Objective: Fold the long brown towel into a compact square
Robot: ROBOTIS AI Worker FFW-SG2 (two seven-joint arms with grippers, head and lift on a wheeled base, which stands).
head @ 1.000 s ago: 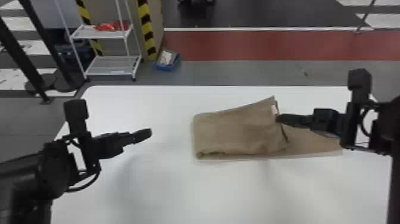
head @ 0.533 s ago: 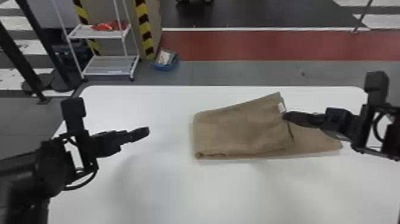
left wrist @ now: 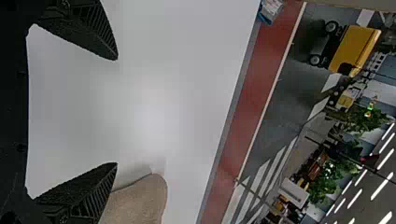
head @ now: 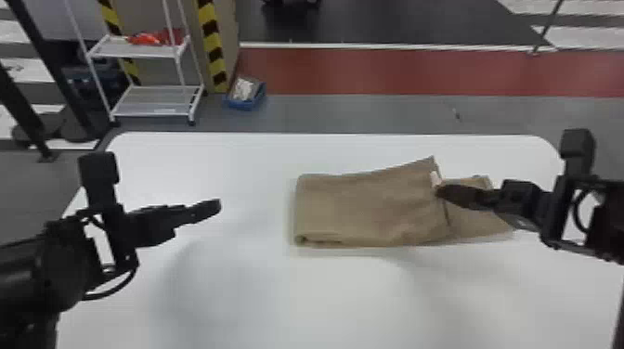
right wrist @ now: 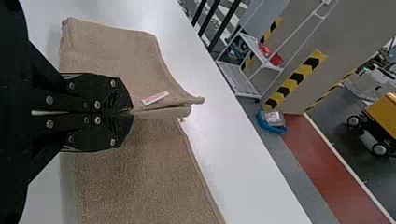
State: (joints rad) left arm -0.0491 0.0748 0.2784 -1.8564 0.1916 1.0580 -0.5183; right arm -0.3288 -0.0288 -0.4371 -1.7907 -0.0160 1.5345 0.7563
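My left gripper [head: 214, 209] is over the table's left side, away from the towel; its fingers stand open with nothing between them, as the left wrist view shows my left gripper [left wrist: 116, 112]. My right gripper [head: 438, 191] is at the right edge of the towel's upper layers. The brown towel [head: 367, 206] lies partly folded, right of the table's middle, with a single stretch reaching out to the right. In the right wrist view, my right gripper [right wrist: 132, 112] is shut on the edge of the towel [right wrist: 154, 163], beside a small white label [right wrist: 154, 98].
The white table [head: 288, 301] spreads around the towel. Beyond its back edge a white shelf rack [head: 153, 100] and a blue bin [head: 245, 95] stand on the floor.
The right gripper has shifted right, then slightly back left, and the towel's upper edge has moved with it. The towel's far right end now lies farther left. The left gripper has barely moved.
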